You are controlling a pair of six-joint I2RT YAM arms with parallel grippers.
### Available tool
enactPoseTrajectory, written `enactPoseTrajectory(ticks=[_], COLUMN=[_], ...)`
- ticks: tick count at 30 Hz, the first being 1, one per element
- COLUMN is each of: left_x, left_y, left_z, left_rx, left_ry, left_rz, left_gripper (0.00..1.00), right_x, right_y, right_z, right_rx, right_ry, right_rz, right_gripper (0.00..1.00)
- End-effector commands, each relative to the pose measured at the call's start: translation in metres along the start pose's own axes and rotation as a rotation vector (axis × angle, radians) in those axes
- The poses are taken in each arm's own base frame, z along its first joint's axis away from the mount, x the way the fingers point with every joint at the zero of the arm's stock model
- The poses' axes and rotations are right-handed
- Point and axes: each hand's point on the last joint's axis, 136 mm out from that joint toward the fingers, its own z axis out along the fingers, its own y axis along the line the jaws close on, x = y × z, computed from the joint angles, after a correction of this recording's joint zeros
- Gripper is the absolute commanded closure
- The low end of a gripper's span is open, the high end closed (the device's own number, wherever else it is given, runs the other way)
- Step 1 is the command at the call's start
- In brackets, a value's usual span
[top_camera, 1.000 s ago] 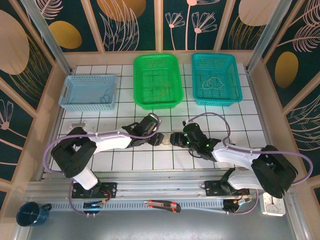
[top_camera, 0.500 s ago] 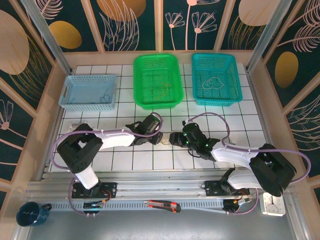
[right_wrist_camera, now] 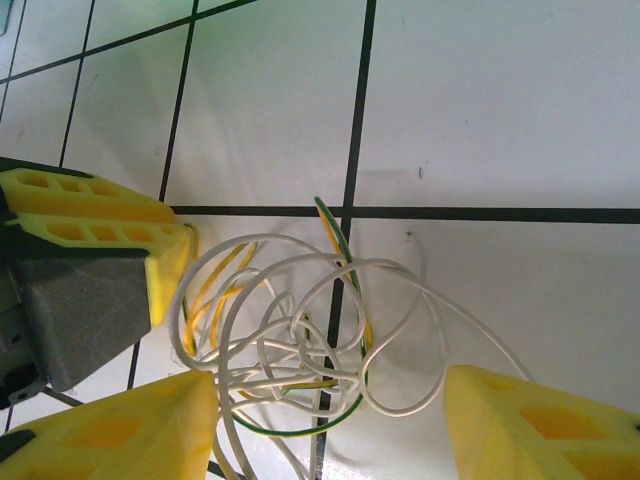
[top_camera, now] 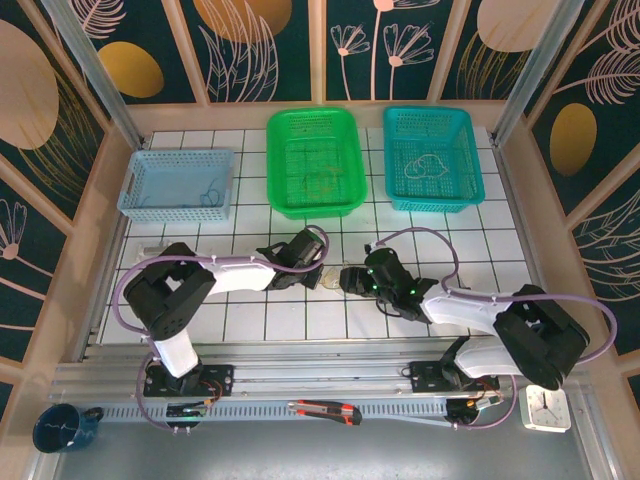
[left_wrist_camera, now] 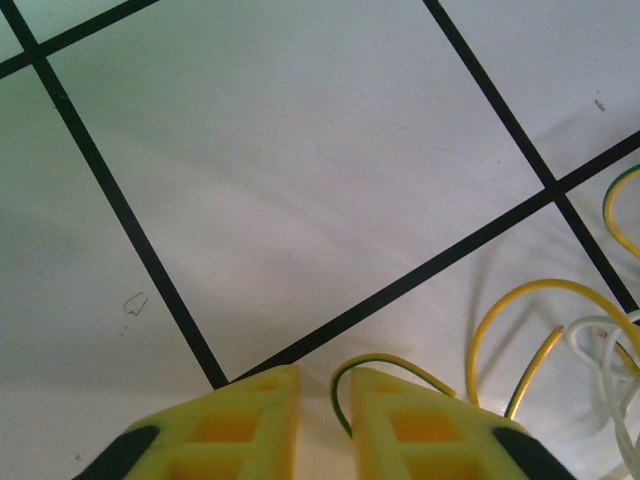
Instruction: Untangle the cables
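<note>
Top view: cable tangle (top_camera: 331,282) is tiny speck between two gripper heads, strands too small for you to separate. Left wrist: left gripper (left_wrist_camera: 325,378) fingers cut by bottom edge; yellow-green wire (left_wrist_camera: 385,358) dips into narrow gap, pinch you can't confirm. White wires (left_wrist_camera: 585,335) of tangle run off right edge. Right wrist: right gripper (right_wrist_camera: 330,385) fingers either side of tangle, both clipped at bottom edge; tangle's lower loops leave frame there. Crossings at tangle's core too dense to trace.

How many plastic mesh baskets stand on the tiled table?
3: a light-blue rectangular plastic basket at far left, a green plastic basket far centre, a teal plastic basket at far right. None appears hidden.
</note>
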Motion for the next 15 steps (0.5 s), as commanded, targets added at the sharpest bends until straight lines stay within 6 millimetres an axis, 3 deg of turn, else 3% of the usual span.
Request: enactPoseTrajectory(ticks=[1, 5, 9, 15], left_x=[-0.008, -0.011, -0.024, -0.067], left_y=[-0.008, -0.008, -0.005, 0.001], left_z=[0.003, 0.000, -0.015, -0.067], left_rx=[0.020, 0.019, 0.007, -0.015], left_ry=[-0.016, -0.030, -0.079, -0.256], left_rz=[-0.003, -0.013, -0.030, -0.082], left_gripper=[0.87, 1.00, 1.00, 1.00], right_x=[0.003, 0.007, 0.009, 0.013], right_y=[-0.004, -0.007, -0.010, -0.015], right_z=[0.004, 0.009, 0.012, 0.017], right_rx=[0.011, 0.017, 0.023, 0.039], right_ry=[-0.012, -0.002, 0.001, 0.008], right_rz=[0.011, 0.015, 0.021, 0.024], right_gripper=[0.39, 0.39, 0.39, 0.39])
